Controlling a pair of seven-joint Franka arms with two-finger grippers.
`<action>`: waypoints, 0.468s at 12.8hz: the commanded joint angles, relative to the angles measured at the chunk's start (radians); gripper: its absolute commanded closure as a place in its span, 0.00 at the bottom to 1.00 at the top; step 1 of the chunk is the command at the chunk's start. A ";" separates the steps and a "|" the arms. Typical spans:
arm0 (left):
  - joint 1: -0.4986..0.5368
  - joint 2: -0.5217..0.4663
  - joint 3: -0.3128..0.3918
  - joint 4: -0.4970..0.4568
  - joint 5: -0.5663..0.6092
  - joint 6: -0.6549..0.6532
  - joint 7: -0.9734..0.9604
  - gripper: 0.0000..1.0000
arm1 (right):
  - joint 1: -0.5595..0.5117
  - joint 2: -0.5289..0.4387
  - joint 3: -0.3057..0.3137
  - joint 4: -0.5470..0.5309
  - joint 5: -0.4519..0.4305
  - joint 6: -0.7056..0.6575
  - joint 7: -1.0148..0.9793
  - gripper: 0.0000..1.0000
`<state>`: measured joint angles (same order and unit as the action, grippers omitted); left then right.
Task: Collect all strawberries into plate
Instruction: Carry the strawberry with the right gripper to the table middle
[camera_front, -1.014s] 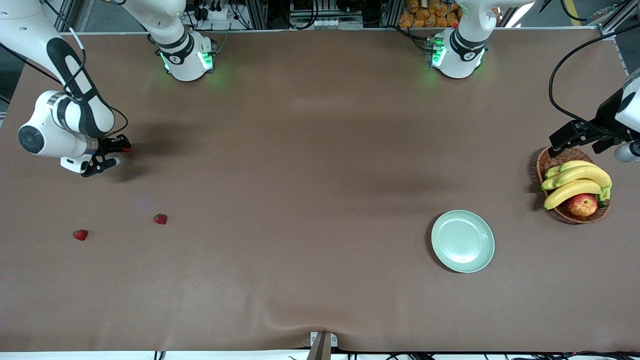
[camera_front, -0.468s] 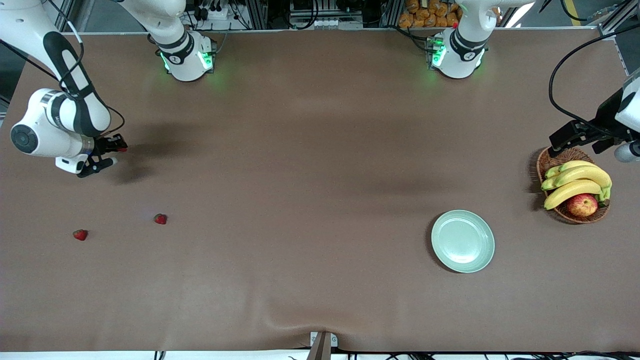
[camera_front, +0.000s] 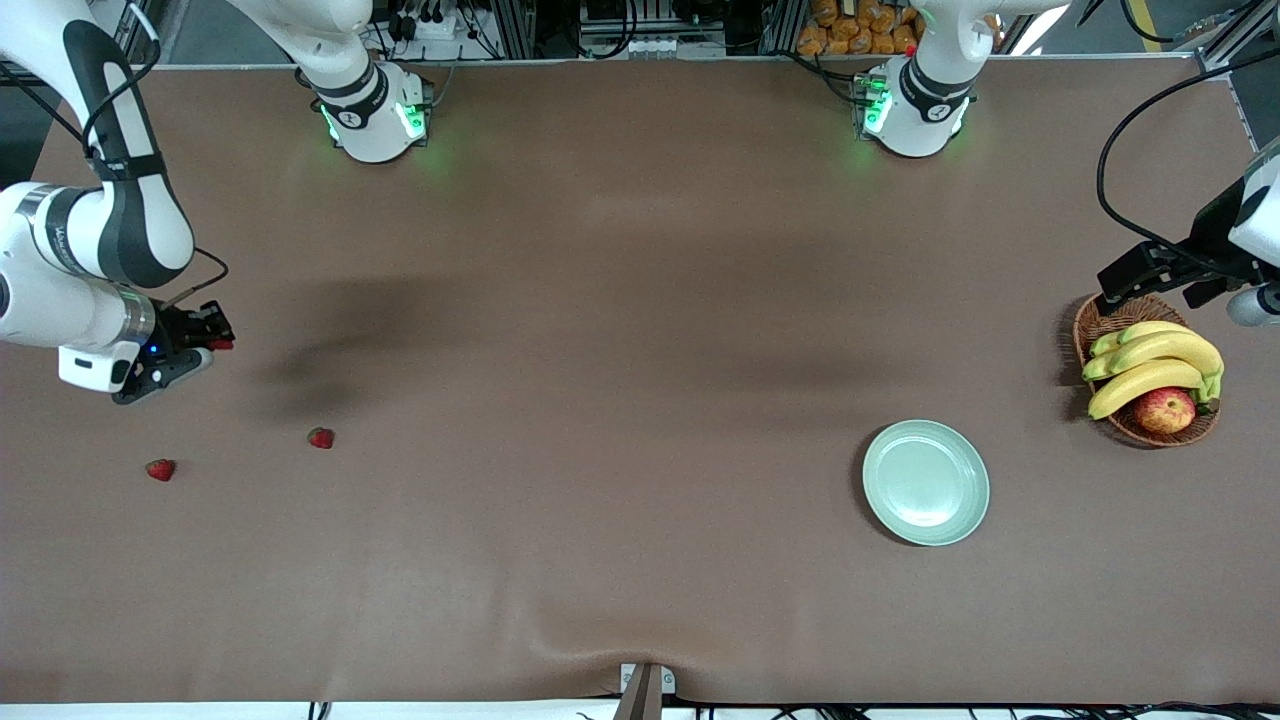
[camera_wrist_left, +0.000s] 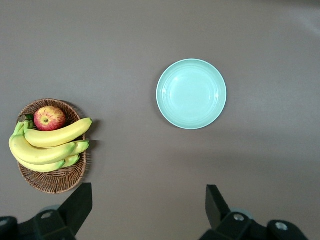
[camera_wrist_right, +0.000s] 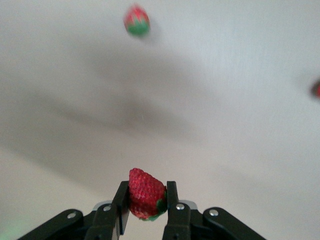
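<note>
Clamping one strawberry (camera_wrist_right: 145, 195) in my right claw (camera_front: 203, 345), I hold it aloft over the right arm's end of the worktop (camera_front: 600, 300) so it can travel to the plate (camera_front: 926, 482). Two more strawberries (camera_front: 160, 469) (camera_front: 320, 437) lie on the worktop nearer the front camera: three berries altogether. One plate sits bare toward the left arm's end, beside one basket (camera_front: 1145, 425) holding several bananas (camera_front: 1150, 365) and one apple (camera_front: 1164, 409). My left claw (camera_wrist_left: 147, 212) waits over that basket, spread wide, holding nothing.

The brown table (camera_front: 640, 300) carries two strawberries (camera_front: 321, 438) (camera_front: 160, 469) below the right arm's jaws, and the plate (camera_front: 926, 482) beside a wicker basket (camera_front: 1140, 428).
</note>
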<state>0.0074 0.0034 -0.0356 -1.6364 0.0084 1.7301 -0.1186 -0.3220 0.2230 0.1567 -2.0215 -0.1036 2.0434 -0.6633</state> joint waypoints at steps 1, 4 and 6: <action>0.006 0.003 -0.003 0.010 -0.022 -0.012 0.024 0.00 | 0.096 0.065 0.001 0.102 0.062 -0.014 -0.021 1.00; 0.005 0.004 -0.003 0.012 -0.022 -0.012 0.024 0.00 | 0.208 0.182 0.001 0.232 0.145 -0.012 -0.019 1.00; 0.003 0.004 -0.003 0.010 -0.022 -0.012 0.024 0.00 | 0.270 0.261 0.001 0.323 0.165 -0.009 -0.019 1.00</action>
<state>0.0066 0.0044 -0.0364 -1.6365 0.0084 1.7301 -0.1186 -0.0963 0.3832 0.1646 -1.8234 0.0323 2.0525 -0.6633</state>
